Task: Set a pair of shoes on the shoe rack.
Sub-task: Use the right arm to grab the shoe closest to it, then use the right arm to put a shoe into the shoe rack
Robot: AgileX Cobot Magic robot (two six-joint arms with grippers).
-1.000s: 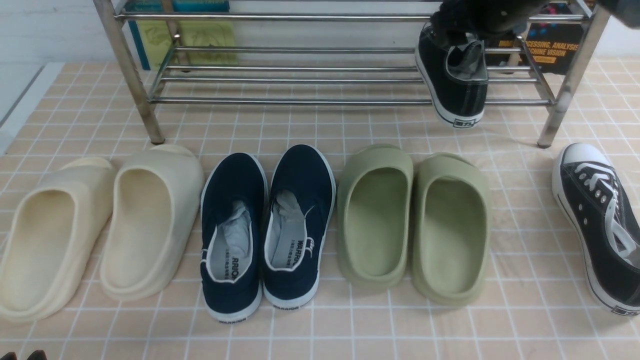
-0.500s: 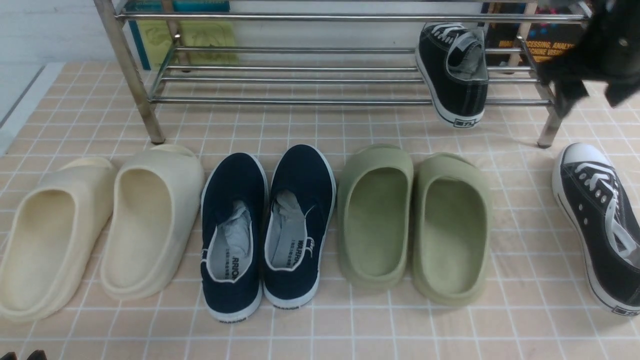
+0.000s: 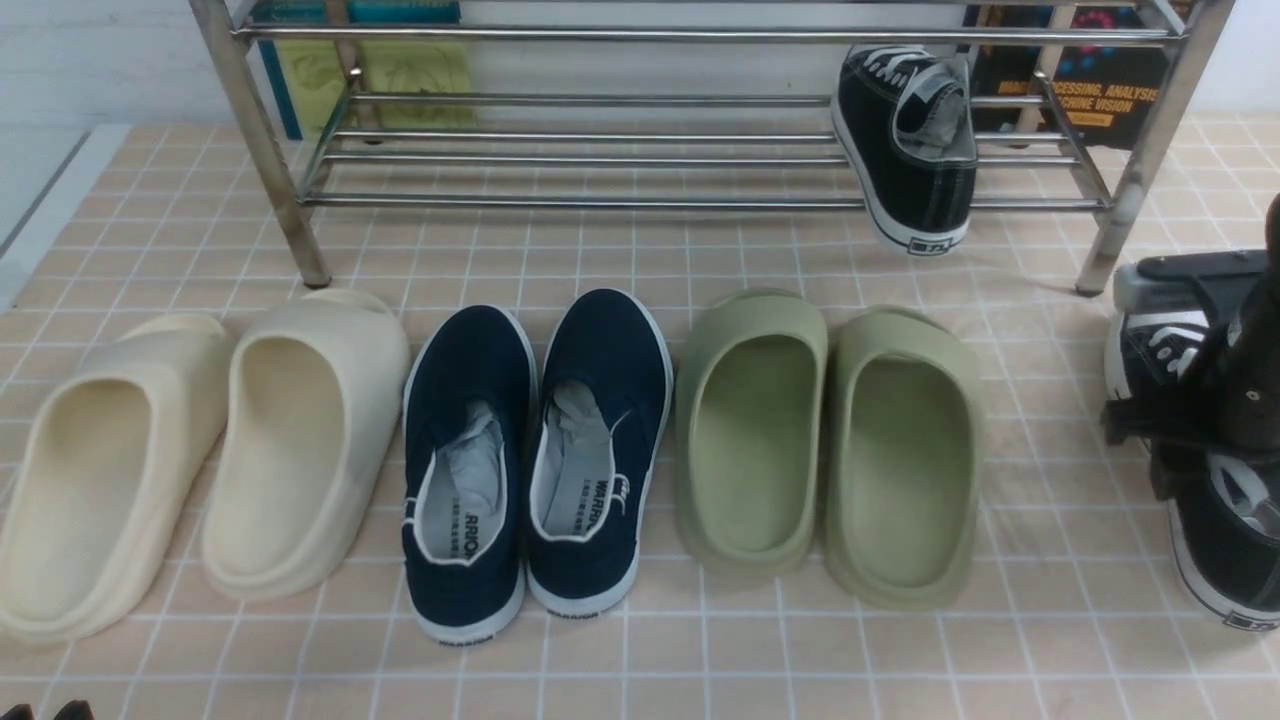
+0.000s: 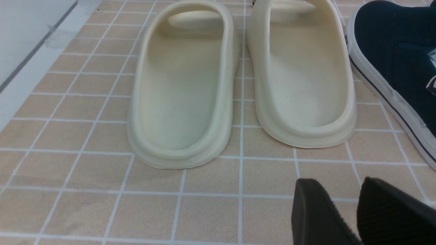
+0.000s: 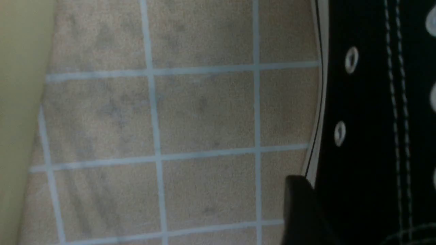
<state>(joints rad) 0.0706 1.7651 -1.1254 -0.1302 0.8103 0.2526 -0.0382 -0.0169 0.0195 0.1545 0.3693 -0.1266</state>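
One black sneaker point(image 3: 905, 150) lies on the lower bars of the steel shoe rack point(image 3: 600, 200), heel hanging over the front bar. The other black sneaker point(image 3: 1225, 560) lies on the tiled floor at the far right, partly hidden by my right arm. My right gripper point(image 3: 1170, 470) is low over its middle. In the right wrist view one finger point(image 5: 299, 211) sits just outside this sneaker's point(image 5: 368, 119) white sole; the other finger is lost against the black canvas. My left gripper point(image 4: 340, 185) is empty above the floor, its tips a little apart.
A row of shoes stands in front of the rack: cream slides point(image 3: 200, 450), navy slip-ons point(image 3: 540, 450) and green slides point(image 3: 830, 440). The cream slides point(image 4: 184, 92) and one navy slip-on point(image 4: 398, 58) lie ahead of my left gripper. Books lean behind the rack.
My right arm has left the sneaker on the rack, swung right and come down over the sneaker on the floor. The left arm has not moved.
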